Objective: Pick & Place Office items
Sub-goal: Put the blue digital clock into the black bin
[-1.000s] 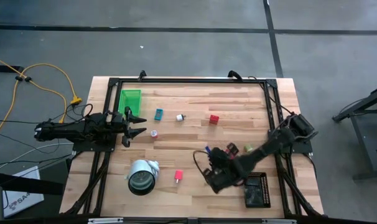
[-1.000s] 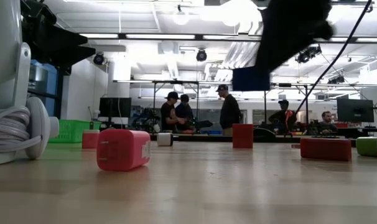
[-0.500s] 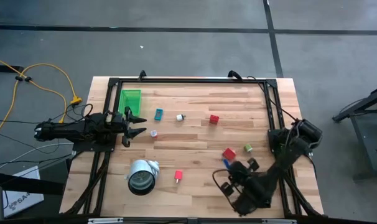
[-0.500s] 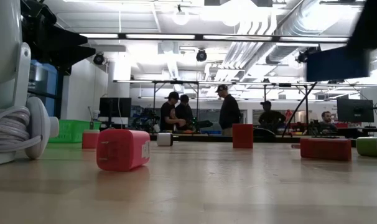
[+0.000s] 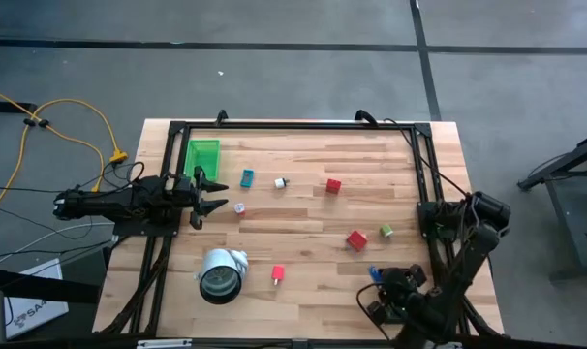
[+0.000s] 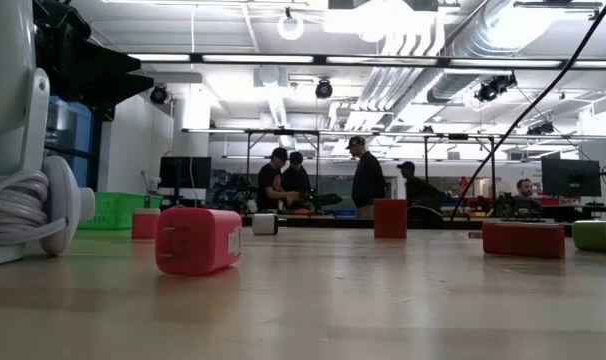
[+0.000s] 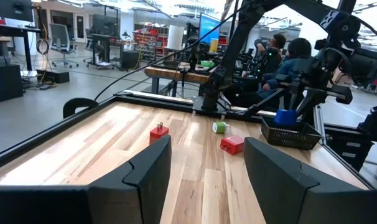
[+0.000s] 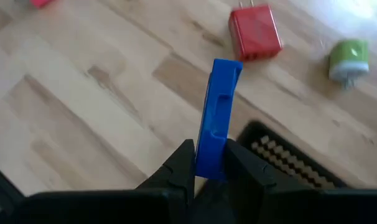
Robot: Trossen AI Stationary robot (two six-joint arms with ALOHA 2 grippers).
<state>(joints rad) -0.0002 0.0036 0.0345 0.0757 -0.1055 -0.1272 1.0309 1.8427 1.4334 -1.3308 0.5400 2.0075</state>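
Note:
My right gripper (image 5: 379, 281) hangs over the table's near right corner, shut on a flat blue piece (image 8: 216, 118). The piece is above the black tray (image 8: 288, 158), whose far edge shows under it. A red block (image 5: 356, 239) and a green cube (image 5: 386, 231) lie on the wood just beyond. Farther off lie another red block (image 5: 333, 185), a white bit (image 5: 280, 182), a teal bit (image 5: 247, 177), a small pale bit (image 5: 239, 206) and a pink-red block (image 5: 277, 274). My left gripper (image 5: 221, 194) waits open at the left edge, holding nothing. My right gripper pinches the blue piece by its lower end (image 8: 208, 163) between its two fingers, on the two flat faces. The fingers slant downward from the table's near right side. The piece sticks out past the fingertips edge-on, lifted clear of the table and the tray.
A green tray (image 5: 203, 155) stands at the far left. A big white-and-grey device with a wound cord lies near the front left. A black frame (image 5: 293, 126) runs around the tabletop. Bare wood (image 5: 293, 223) lies in the middle. People stand in the room behind the table.
My right gripper has swung from the near middle of the table toward the near right corner, carrying the blue piece clear of the wood and rolling its wrist. It now hangs over the black tray and has left the low view. It has stayed shut.

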